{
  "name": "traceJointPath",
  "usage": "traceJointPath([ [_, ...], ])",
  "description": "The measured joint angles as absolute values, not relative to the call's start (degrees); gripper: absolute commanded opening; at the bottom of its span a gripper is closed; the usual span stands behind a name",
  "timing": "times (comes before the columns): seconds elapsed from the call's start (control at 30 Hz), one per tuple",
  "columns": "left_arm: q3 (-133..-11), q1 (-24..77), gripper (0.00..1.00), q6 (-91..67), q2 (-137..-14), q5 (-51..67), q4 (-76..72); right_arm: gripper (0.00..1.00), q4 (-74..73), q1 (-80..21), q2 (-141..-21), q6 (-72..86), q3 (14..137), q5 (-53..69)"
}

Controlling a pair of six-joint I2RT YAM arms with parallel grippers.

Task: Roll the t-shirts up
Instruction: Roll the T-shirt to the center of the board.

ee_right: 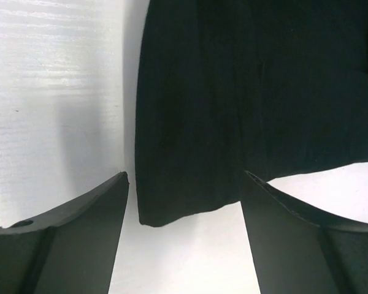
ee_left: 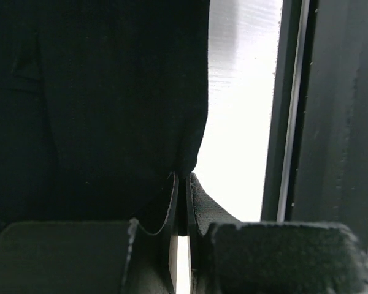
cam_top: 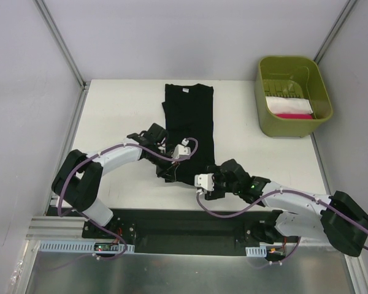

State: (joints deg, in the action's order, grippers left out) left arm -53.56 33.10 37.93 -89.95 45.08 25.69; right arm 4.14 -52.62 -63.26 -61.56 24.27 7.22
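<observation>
A black t-shirt [cam_top: 189, 125] lies folded into a long strip on the white table, with the white neck label at the far end. My left gripper [cam_top: 170, 170] is at the near hem's left part and is shut on it. The left wrist view shows the jaws [ee_left: 183, 179] pressed together with the black cloth [ee_left: 98, 92] pinched between them. My right gripper [cam_top: 213, 171] is open at the shirt's near right corner. In the right wrist view the corner [ee_right: 172, 208] lies on the table between the spread fingers of that gripper [ee_right: 184, 174], touching neither.
An olive-green bin [cam_top: 292, 127] stands at the back right and holds white and pink cloth [cam_top: 288, 108]. The black base rail [cam_top: 190, 223] runs along the near table edge, on the near side of both grippers. Grey walls close in the left and right sides.
</observation>
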Motion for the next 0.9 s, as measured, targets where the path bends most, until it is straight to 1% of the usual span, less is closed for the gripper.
traceJointPath([
  [0.3, -56.82, 27.53, 0.00, 35.14, -92.40, 50.81, 27.73, 0.74, 6.46, -53.41, -70.17, -61.58, 27.16, 7.84],
  [0.33, -57.01, 27.11, 0.00, 35.07, -92.60, 51.22, 27.88, 0.72, 7.01, -53.47, -71.18, -61.58, 27.68, 7.75],
  [0.37, -57.08, 26.79, 0.00, 35.05, -92.66, 51.79, 28.03, 0.67, 7.64, -53.52, -72.36, -61.56, 28.23, 7.64],
  [0.4, -57.08, 26.44, 0.00, 35.09, -92.66, 52.29, 28.27, 0.53, 8.34, -53.52, -73.38, -61.58, 28.64, 7.38],
  [0.47, -57.08, 26.04, 0.14, 35.09, -92.66, 52.93, 28.73, 0.34, 9.72, -53.52, -75.37, -61.49, 29.32, 6.59],
  [0.5, -57.08, 25.74, 0.20, 35.24, -92.66, 53.28, 28.97, 0.22, 10.37, -53.49, -76.27, -61.78, 29.56, 6.33],
  [0.53, -56.97, 25.63, 0.34, 35.46, -92.55, 53.54, 29.06, 0.18, 10.96, -53.49, -77.10, -62.00, 29.69, 6.15],
  [0.57, -56.62, 25.41, 0.43, 35.73, -92.18, 53.54, 28.86, 0.15, 11.33, -53.49, -77.78, -62.17, 29.78, 6.09],
  [0.6, -55.86, 25.41, 0.50, 36.47, -91.42, 53.34, 28.49, 0.11, 11.44, -53.49, -78.28, -62.19, 29.80, 6.04],
  [0.63, -54.43, 25.39, 0.57, 36.88, -90.11, 52.88, 27.53, 0.10, 11.44, -53.49, -78.56, -62.24, 29.80, 5.98],
  [0.73, -46.41, 25.41, 0.64, 38.48, -81.62, 49.17, 23.55, 0.09, 11.20, -53.43, -79.31, -61.93, 30.39, 5.96],
  [0.77, -42.94, 25.45, 0.72, 39.05, -77.62, 47.64, 21.34, 0.09, 11.09, -53.34, -79.48, -61.76, 30.72, 6.00],
  [0.8, -39.66, 25.58, 0.74, 39.81, -73.60, 45.95, 19.64, 0.09, 10.74, -53.21, -79.61, -61.43, 31.31, 6.04],
  [0.9, -30.81, 26.85, 0.77, 41.63, -63.33, 40.51, 12.03, 0.08, 9.50, -52.56, -80.07, -60.07, 33.15, 6.83],
])
